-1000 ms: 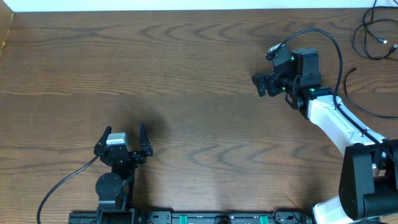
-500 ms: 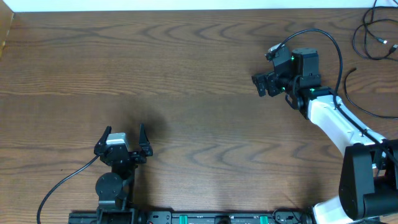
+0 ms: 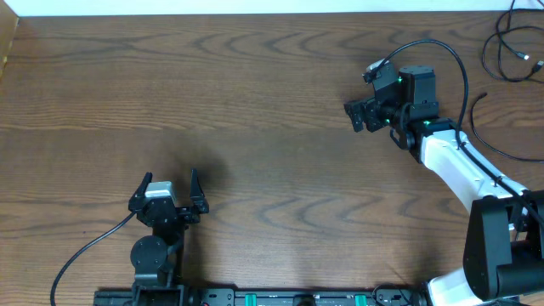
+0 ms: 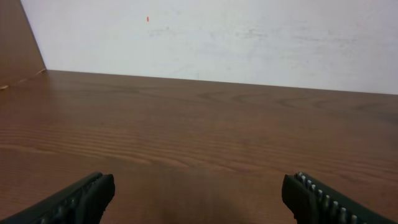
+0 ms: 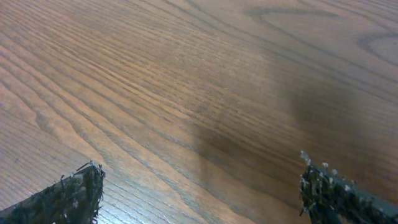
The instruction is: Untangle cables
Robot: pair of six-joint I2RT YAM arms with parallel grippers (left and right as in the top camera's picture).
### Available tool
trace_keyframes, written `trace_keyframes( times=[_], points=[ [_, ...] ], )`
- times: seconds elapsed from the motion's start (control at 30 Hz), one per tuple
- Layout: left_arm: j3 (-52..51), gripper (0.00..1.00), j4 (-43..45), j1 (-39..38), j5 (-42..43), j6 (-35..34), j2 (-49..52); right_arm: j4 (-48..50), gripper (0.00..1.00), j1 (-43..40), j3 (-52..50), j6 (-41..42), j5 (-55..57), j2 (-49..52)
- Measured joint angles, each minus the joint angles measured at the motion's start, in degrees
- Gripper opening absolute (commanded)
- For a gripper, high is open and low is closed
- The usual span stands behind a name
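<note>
From overhead, the cables (image 3: 519,55) lie in a loose black loop at the far right corner of the counter (image 3: 272,85), partly cut off by the edge of the view. One more black strand (image 3: 473,115) curves across the wood just beside the right arm. The right claw (image 3: 361,117) hangs over the far right part of the counter, released and well apart from the loop. The left claw (image 3: 170,180) sits near the front edge on the left side, its jaws spread wide and gripping nothing.

Through the left wrist camera, the left claw (image 4: 199,199) shows only as two dark fingers (image 4: 87,196) at the bottom corners, with bare brown wood between them and a white wall (image 4: 217,37) beyond.

Through the right wrist camera, the right claw (image 5: 199,193) is equally wide, its fingertips (image 5: 68,196) at the lower corners over shadowed wood grain.
</note>
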Motion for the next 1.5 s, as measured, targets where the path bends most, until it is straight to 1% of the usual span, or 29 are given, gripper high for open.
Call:
trace_keyframes(
  times=[0.77, 0.93, 1.1, 1.23, 1.4, 1.5],
  points=[
    [0.0, 0.92, 0.0, 0.0, 0.0, 0.0, 0.0, -0.2, 0.99, 0.0, 0.0, 0.0, 0.0, 0.0],
    [0.0, 0.92, 0.0, 0.0, 0.0, 0.0, 0.0, -1.9, 0.99, 0.0, 0.0, 0.0, 0.0, 0.0],
    [0.0, 0.92, 0.0, 0.0, 0.0, 0.0, 0.0, -6.1, 0.99, 0.0, 0.0, 0.0, 0.0, 0.0],
    [0.0, 0.92, 0.0, 0.0, 0.0, 0.0, 0.0, -6.5, 0.99, 0.0, -0.1, 0.0, 0.0, -0.2],
    [0.0, 0.92, 0.0, 0.0, 0.0, 0.0, 0.0, -6.3, 0.99, 0.0, -3.1, 0.0, 0.1, -3.6],
    [0.0, 0.92, -0.1, 0.0, 0.0, 0.0, 0.0, -4.1, 0.99, 0.0, -7.3, 0.1, 0.2, -7.6]
  ],
)
